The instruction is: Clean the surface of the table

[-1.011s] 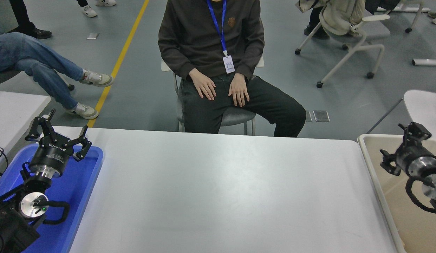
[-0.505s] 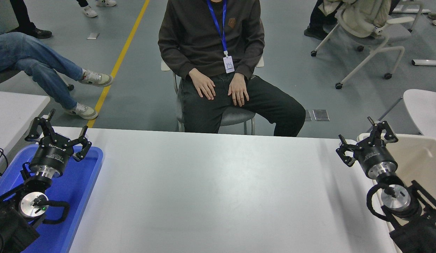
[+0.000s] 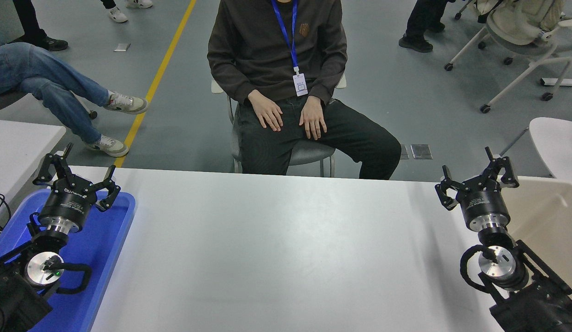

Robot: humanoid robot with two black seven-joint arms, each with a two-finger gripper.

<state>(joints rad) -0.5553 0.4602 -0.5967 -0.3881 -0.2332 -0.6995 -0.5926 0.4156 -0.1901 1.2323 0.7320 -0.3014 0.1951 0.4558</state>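
Note:
The table surface (image 3: 276, 249) is a wide matte white top that fills the middle of the head view, with nothing lying on it. My right gripper (image 3: 474, 173) is open and empty, held over the table's far right corner with its fingers pointing away from me. My left gripper (image 3: 76, 170) is open and empty, parked at the lower left over the far end of the blue tray (image 3: 108, 240).
A beige bin (image 3: 544, 216) stands off the table's right edge, behind my right arm. A smaller white table (image 3: 18, 147) is at the left edge. A person (image 3: 281, 87) sits on a chair at the far side, hands on thighs.
My right arm swung in from over the beige bin to the table's far right corner and turned its open gripper to point away from me. The left arm has not moved.

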